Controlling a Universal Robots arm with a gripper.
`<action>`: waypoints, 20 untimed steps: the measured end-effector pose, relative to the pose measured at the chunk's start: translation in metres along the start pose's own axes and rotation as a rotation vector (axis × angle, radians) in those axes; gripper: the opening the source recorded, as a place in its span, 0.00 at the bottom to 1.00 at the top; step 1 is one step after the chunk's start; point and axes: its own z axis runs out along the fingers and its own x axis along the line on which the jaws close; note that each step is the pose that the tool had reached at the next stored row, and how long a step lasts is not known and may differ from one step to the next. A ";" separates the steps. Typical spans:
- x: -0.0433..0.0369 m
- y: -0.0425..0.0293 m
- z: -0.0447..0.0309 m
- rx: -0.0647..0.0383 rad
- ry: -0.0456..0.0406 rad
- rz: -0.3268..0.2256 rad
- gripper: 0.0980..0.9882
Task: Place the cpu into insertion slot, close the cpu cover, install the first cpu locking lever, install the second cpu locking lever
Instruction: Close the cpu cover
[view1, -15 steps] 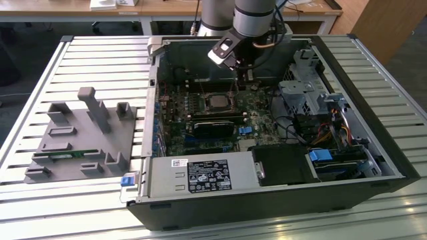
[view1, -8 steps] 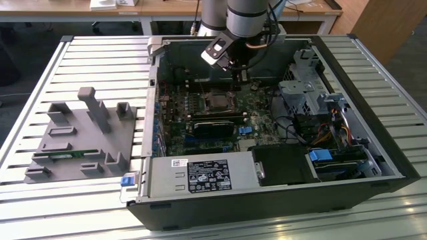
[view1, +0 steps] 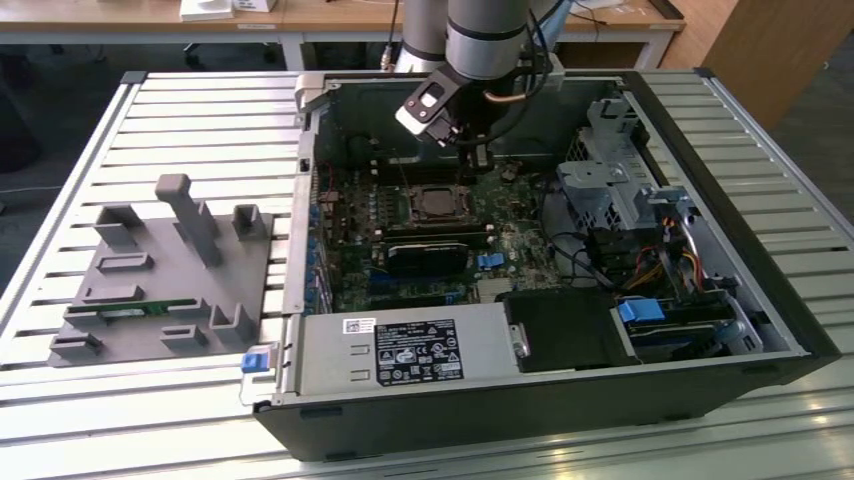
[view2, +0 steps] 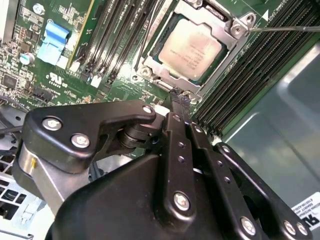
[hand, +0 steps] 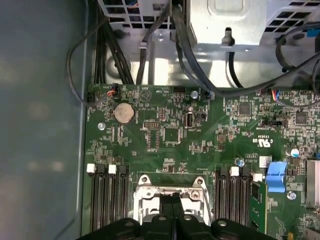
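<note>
The cpu (view2: 192, 47), a silver-grey square, lies flat in the insertion slot (view1: 434, 203) on the green motherboard. The cpu cover (view2: 234, 42) is down around it as a metal frame. One thin locking lever (view2: 285, 28) sticks out sideways past a corner of the cover, and another thin rod (view2: 149, 35) runs along the memory slots. My gripper (view2: 180, 97) is shut, its black fingers pressed together with nothing seen between them. Its tip sits right at the edge of the cover, also visible in the first wrist view (hand: 172, 202) and in the exterior view (view1: 477, 160).
Long black memory slots (view2: 250, 70) flank the socket on both sides. A black heatsink block (view1: 430, 252) lies just in front of it. The drive cage (view1: 614, 180), cables and the power supply (view1: 407, 350) fill the case. A grey fixture (view1: 160, 270) stands on the slatted table at the exterior view's left.
</note>
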 end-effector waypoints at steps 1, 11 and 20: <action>0.0000 -0.0012 0.0000 0.000 -0.0002 0.000 0.01; 0.0001 -0.0173 0.0011 0.000 0.0001 0.000 0.01; 0.0002 -0.0280 0.0017 0.000 0.0001 0.000 0.01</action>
